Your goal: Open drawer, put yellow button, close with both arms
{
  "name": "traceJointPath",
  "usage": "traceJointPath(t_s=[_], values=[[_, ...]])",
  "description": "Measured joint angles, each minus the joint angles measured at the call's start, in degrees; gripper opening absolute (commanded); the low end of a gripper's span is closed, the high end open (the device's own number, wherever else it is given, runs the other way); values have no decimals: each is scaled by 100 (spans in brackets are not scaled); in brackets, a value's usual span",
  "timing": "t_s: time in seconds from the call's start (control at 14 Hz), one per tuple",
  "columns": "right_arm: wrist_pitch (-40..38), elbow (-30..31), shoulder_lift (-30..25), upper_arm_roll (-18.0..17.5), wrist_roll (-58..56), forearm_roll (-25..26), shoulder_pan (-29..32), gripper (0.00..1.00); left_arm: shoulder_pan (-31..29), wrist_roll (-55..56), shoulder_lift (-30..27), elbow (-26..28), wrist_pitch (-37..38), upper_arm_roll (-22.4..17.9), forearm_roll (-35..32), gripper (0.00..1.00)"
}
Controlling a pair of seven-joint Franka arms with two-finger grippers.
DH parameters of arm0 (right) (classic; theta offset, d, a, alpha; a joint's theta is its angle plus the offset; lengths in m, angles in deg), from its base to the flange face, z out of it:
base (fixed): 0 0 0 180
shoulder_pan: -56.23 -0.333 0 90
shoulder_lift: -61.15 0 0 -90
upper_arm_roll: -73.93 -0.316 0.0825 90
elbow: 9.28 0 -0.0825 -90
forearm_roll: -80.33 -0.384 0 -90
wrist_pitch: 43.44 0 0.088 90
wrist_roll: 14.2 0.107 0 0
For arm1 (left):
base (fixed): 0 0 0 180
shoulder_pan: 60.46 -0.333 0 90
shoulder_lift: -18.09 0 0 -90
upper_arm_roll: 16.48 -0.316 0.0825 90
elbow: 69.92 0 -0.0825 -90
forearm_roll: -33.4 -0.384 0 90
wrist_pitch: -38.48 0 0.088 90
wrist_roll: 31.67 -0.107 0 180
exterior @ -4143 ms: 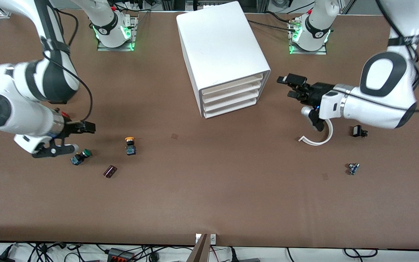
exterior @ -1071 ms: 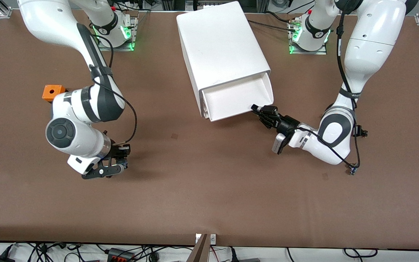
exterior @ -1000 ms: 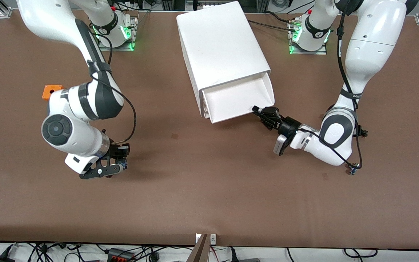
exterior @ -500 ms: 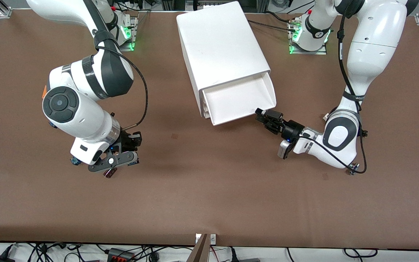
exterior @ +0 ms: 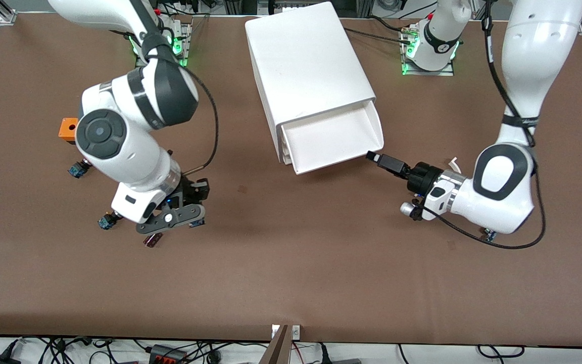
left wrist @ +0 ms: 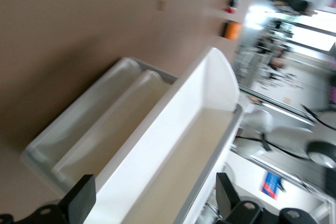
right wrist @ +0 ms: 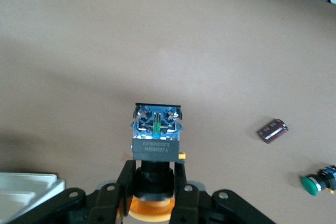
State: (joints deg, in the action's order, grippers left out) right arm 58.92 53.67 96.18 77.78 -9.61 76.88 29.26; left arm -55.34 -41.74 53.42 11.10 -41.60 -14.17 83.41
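Right gripper point(right wrist: 153, 192) grips the yellow button point(right wrist: 156, 153); left gripper point(left wrist: 152, 203) spread wide beside the drawer point(exterior: 332, 139). Carry the button level over the open tray before releasing

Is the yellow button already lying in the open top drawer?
No, the yellow button is clamped in the right gripper above the bare table, while the pulled-out drawer holds nothing.

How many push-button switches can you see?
3: the yellow-capped switch in the right gripper; the green-capped switch and red-capped switch on the table beside it. Others may be hidden.
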Motion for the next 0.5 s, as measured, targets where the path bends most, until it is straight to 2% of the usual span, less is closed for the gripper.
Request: traceJointPath(t_s=[0.21, 0.5], values=[[-4, -248, -4, -11, 291, -1, -467, 0, 59, 1076, -134, -722, -2, 16, -1382, 100], [-5, -388, -2, -11, 1032, 0, -1333, 0, 322, 1423, -131, -1288, -78, 20, -3180, 100]])
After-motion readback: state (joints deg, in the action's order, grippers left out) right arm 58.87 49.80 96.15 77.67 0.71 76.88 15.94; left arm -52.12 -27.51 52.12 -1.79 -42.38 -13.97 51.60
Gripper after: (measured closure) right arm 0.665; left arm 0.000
